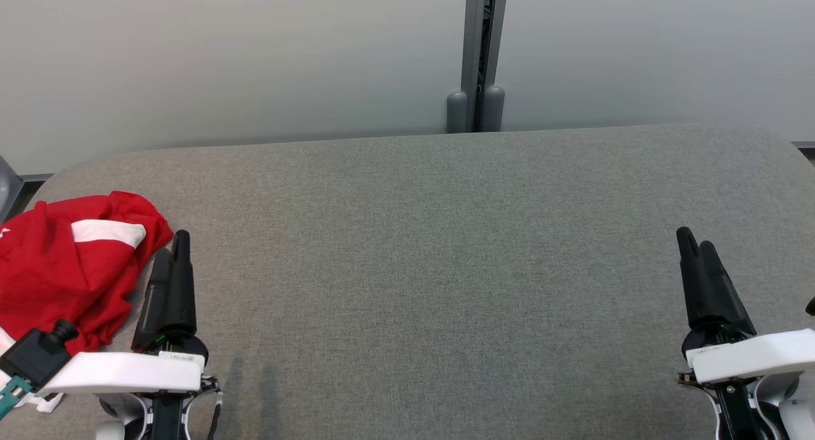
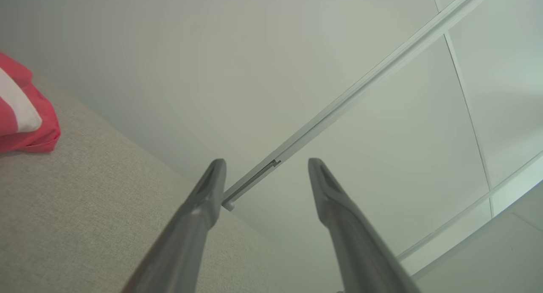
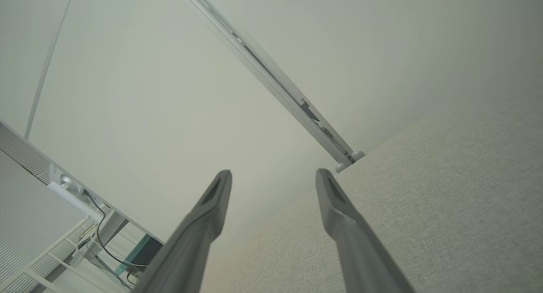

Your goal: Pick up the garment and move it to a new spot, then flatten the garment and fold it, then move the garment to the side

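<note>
One red garment [image 1: 70,268] with a white stripe is lying crumpled at the left end of the grey table [image 1: 433,249].
The left gripper [image 1: 172,246] is sitting just beside the garment's right edge, its two fingers spread wide and gripping nothing. The right gripper [image 1: 695,239] is sitting well apart near the right end, equally wide and empty. Behind the table, one grey post [image 1: 476,58] with two rounded caps is standing against the pale wall [image 1: 223,58].

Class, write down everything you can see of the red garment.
The red garment is soft cloth with a white band, crumpled in a loose heap, unfolded. It lies on the grey fabric surface at its left end, running past the picture's edge. The open left gripper stands just beside it, not holding it.
</note>
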